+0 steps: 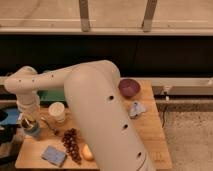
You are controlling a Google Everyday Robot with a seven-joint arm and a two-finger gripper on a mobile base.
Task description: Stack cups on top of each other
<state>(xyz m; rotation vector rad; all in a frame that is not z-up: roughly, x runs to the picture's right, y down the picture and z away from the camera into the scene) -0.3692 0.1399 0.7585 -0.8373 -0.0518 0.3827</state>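
Wooden table (150, 127) bears no readable writing; gripper (29, 121), jaw state unclear, hovers over light-blue cup (33, 131).

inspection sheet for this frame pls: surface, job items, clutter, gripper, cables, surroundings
Surface: wooden table, light brown, crowded on its left half.
Job's things: small light-blue plastic cup near the table's left edge, under the gripper; dark metal cup not made out.
Clutter: cream paper cup, bunch of dark red grapes, small orange fruit, blue sponge, wide purple bowl, crumpled pale-blue wrapper, green item behind the arm.
Gripper: gripper at the table's left edge, directly over the light-blue cup.
Cables: dark cable hanging off the right edge.
Surroundings: speckled floor, dark wall panel behind.
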